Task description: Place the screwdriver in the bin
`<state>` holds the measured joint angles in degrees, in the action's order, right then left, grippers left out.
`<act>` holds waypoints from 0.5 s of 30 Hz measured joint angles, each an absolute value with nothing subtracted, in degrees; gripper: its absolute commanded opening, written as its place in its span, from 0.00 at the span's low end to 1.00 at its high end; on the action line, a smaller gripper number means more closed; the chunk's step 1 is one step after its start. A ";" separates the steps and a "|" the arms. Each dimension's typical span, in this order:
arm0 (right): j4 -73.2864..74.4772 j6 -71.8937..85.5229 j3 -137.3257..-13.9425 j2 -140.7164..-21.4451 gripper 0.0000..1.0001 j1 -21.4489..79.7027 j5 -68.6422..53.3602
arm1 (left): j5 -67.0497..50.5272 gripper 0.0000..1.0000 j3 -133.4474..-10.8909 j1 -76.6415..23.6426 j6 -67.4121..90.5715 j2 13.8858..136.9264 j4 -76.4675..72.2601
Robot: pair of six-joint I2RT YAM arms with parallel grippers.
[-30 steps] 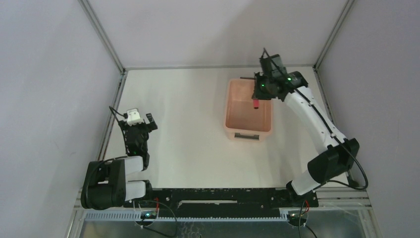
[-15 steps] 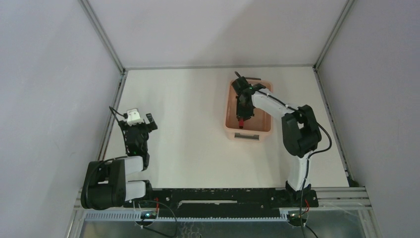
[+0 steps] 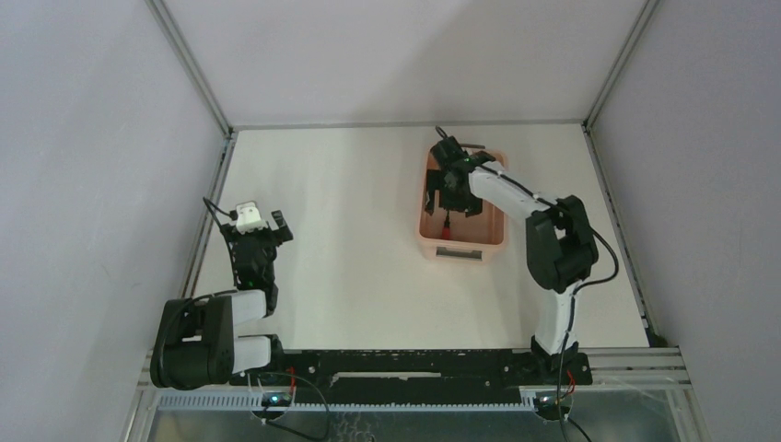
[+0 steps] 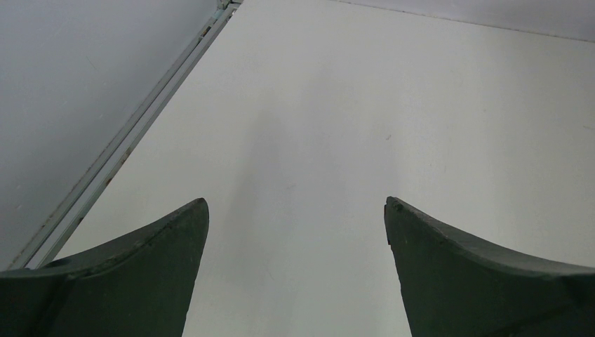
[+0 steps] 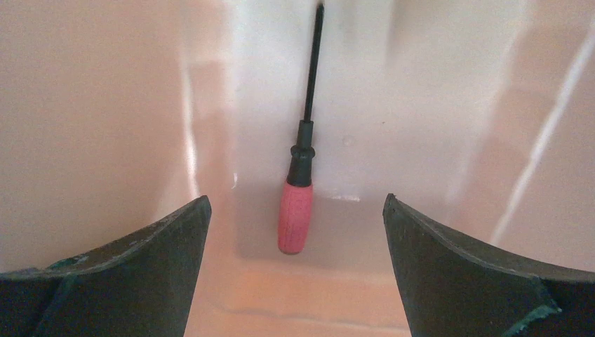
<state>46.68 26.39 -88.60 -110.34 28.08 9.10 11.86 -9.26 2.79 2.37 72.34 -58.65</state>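
lying screwdriver (image 5: 303, 149) between bin (image 5: 105, 105) walls

The right arm (image 3: 516, 191) hides part of the bin (image 3: 483, 243).

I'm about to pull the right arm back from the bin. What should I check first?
1. Screwdriver lying on the floor of the bin: ok.
2. Right end effector open and not touching the screwdriver: ok.
3. Right fingertips above the bin's rim: cannot tell. Lifting straight up before swinging away looks safest.
4. Bin upright on the table: ok.
5. Left end effector open, holding nothing, well away from the bin: ok.
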 measured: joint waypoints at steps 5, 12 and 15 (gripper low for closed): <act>45.45 23.42 -88.20 -97.25 1.00 27.31 11.62 | 11.86 1.00 -9.26 2.79 2.37 72.34 -58.65; 38.30 16.56 -71.77 -68.88 1.00 17.21 11.14 | 11.86 1.00 -9.26 2.79 2.37 72.34 -58.65; 39.27 12.62 -68.25 -64.90 1.00 7.49 10.24 | 11.86 1.00 -9.26 2.79 2.37 72.34 -58.65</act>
<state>39.27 12.62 -68.25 -64.90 7.49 10.24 11.86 -9.26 2.79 2.37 72.34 -58.65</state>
